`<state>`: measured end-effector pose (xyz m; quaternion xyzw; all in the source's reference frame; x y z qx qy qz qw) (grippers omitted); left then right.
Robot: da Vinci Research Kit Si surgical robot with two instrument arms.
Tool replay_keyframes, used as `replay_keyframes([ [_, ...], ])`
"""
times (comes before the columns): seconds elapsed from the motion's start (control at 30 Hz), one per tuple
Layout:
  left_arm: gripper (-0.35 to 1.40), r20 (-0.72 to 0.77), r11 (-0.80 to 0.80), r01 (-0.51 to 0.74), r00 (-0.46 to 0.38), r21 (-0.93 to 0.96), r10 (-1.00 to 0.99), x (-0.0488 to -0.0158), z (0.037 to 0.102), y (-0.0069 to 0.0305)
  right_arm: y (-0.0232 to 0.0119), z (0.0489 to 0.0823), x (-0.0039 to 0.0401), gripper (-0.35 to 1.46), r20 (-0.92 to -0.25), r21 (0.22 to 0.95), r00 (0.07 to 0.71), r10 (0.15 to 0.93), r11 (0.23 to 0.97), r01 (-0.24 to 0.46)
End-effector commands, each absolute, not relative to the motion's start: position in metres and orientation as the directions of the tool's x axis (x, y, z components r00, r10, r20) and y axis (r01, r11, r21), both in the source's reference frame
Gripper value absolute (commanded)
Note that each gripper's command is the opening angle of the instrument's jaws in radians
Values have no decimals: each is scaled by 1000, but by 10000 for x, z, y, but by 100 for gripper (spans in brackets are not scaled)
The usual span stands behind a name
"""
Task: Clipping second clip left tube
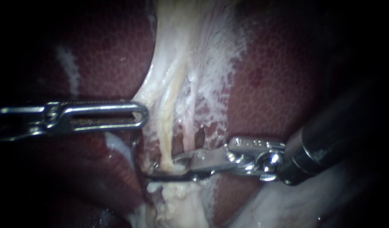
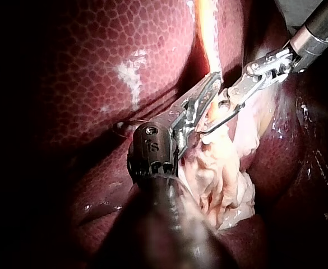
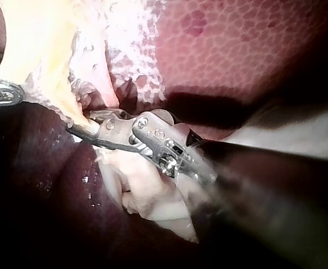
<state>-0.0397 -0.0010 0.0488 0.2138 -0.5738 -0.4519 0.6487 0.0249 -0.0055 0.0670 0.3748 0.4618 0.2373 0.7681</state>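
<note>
Two pale strands run down the dissected tissue: the yellowish left tube [image 1: 167, 126] and a pinker right tube [image 1: 188, 131]. My right instrument [image 1: 162, 169] comes in from the right. Its jaws stand open around the lower end of the left tube, one on each side, and a gap shows between them. The left wrist view shows the same right instrument [image 2: 211, 126] straddling the tube [image 2: 208, 33]. My left instrument [image 1: 142, 116] lies level from the left, its slotted jaws shut on the edge of the pale tissue [image 1: 181, 50]. I see no clip on either tube.
Dark red liver [image 1: 278, 84] flanks the pale tissue on both sides. A ragged lump of whitish tissue [image 1: 177, 202] sits just below the right instrument's jaws. In the right wrist view the left instrument [image 3: 1, 92] shows just its tip, ahead of and beside my right instrument [image 3: 79, 128].
</note>
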Motion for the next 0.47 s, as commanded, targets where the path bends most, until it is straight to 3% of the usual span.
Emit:
replay_keyframes([
  [0.03, -35, 551, 500, 341, -67, 796, -832, -397, 488, -10, -55, 670, 249, -35, -532, 795, 460, 711, 607, -18],
  [0.47, -35, 552, 501, 341, -67, 796, -831, -398, 489, -10, -56, 670, 249, -35, -533, 794, 461, 710, 607, -17],
])
